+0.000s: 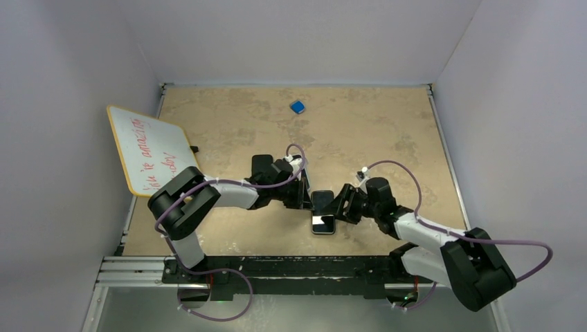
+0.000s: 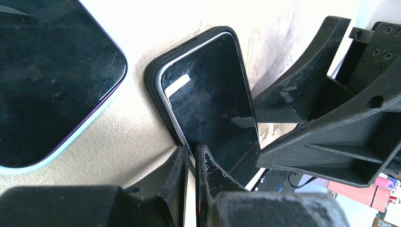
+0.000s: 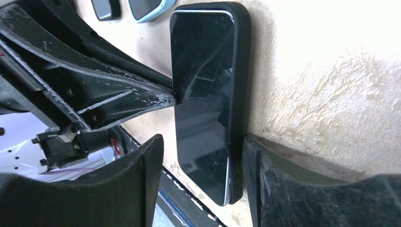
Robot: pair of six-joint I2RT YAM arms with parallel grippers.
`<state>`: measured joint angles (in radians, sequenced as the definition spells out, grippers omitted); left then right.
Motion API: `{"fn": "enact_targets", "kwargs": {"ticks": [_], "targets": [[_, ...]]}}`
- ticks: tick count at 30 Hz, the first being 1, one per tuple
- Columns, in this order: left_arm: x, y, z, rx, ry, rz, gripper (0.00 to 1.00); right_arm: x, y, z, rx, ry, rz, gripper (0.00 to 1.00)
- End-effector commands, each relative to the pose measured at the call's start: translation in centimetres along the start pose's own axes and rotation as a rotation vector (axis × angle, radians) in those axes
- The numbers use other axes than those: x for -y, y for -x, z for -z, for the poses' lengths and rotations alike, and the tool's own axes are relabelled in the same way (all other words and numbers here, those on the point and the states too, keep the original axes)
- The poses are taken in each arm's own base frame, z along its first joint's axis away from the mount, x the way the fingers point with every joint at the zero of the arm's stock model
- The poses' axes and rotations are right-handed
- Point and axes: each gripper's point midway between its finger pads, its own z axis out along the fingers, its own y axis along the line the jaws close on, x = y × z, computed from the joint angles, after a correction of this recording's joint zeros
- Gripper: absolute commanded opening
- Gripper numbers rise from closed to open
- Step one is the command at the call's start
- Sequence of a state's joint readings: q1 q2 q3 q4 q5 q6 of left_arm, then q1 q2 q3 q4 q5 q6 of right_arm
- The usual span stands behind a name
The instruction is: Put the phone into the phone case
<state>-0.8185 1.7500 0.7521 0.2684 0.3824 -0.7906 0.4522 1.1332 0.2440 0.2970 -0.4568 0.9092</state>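
We find the phone (image 1: 322, 214) lying 12-to-6 in the phone case (image 3: 242, 71), our right gripper (image 3: 202, 142) spread astride it from 3 o'clock, left gripper (image 2: 191, 151) clenched at its 9 o'clock edge.

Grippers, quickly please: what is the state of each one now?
Left gripper: nearly shut against the edge of the phone; a pinch cannot be told.
Right gripper: open, straddling the phone case.

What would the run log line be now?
black glossy phone in black matte case | left gripper shut, tips at phone edge | right gripper open, straddling case
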Motion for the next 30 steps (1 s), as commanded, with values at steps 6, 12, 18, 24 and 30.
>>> {"fn": "enact_targets", "kwargs": {"ticks": [6, 12, 18, 24, 30], "targets": [[-1.5, -2.5, 0.5, -0.059, 0.05, 0.023, 0.1, -5.6, 2.4, 1.1, 0.111, 0.201, 0.043, 0.56], [-1.0, -2.3, 0.6, -0.05, 0.032, 0.03, 0.11, -4.1, 1.9, 0.1, 0.088, 0.167, 0.023, 0.46], [-0.5, -1.8, 0.8, -0.038, 0.018, 0.022, 0.13, -3.0, 2.0, -0.5, 0.076, 0.104, 0.044, 0.25], [1.6, 2.1, 4.6, 0.056, -0.109, 0.0, 0.32, -5.0, 2.2, 0.0, 0.017, 0.145, 0.167, 0.01], [1.5, 6.1, 11.7, 0.121, -0.089, -0.203, 0.59, -8.5, 1.6, 1.8, -0.121, 0.232, 0.379, 0.0]]}}
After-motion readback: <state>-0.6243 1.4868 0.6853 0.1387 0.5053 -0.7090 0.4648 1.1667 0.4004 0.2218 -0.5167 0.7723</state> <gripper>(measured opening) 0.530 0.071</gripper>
